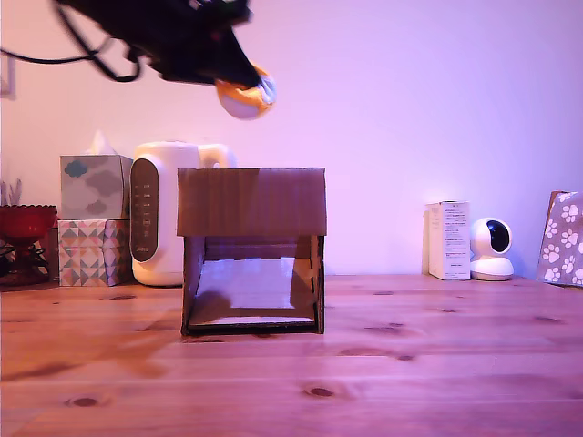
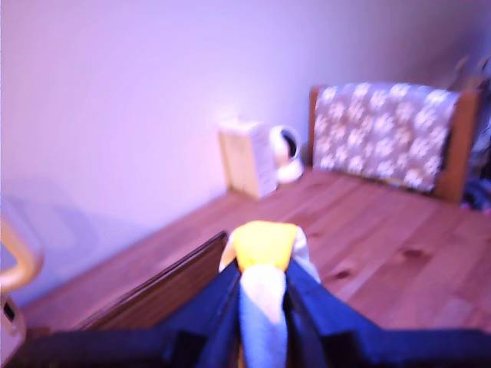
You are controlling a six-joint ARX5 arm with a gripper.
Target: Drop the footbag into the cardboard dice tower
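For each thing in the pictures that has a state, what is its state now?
footbag: held in the air, above the tower's top.
gripper: shut on the footbag.
cardboard dice tower: upright on the table, front opening empty.
tissue box: tissue sticking out on top.

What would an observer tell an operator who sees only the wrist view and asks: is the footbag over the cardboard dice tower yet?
Observer: In the exterior view, the footbag hangs clear above the cardboard dice tower, near the middle of its width.
Operator: Is the front opening blocked?
Observer: No; a pale ramp shows inside it.
Operator: Anything close behind?
Observer: A white appliance stands behind, to the exterior view's left.
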